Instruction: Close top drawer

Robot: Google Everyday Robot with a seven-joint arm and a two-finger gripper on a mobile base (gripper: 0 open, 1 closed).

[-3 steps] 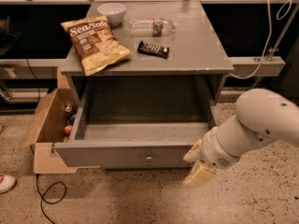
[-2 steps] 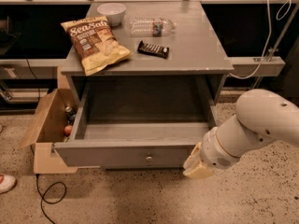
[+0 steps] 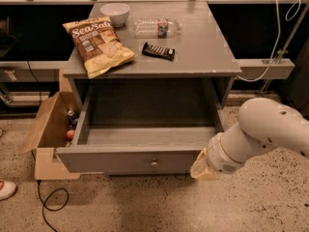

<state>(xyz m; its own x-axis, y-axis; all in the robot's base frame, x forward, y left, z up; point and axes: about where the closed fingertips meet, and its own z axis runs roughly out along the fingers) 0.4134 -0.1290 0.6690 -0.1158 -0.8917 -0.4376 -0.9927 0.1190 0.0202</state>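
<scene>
The top drawer (image 3: 120,161) of the grey cabinet is pulled far out toward me. Its deep box is empty, and its front panel has a small round metal knob (image 3: 154,164) at the centre. My gripper (image 3: 202,166), tan at the tip of a thick white arm (image 3: 260,134), is at the right end of the drawer's front panel. It is level with the panel and close to or touching its right edge. No other drawers show.
On the cabinet top (image 3: 207,47) lie a chip bag (image 3: 96,45), a white bowl (image 3: 115,12), a clear plastic bottle (image 3: 157,27) and a dark snack bar (image 3: 158,51). An open cardboard box (image 3: 48,134) stands left of the drawer. A cable (image 3: 53,207) and a shoe (image 3: 6,190) lie on the floor.
My gripper has moved down and in toward the right end of the drawer front. The drawer stands as far out as before.
</scene>
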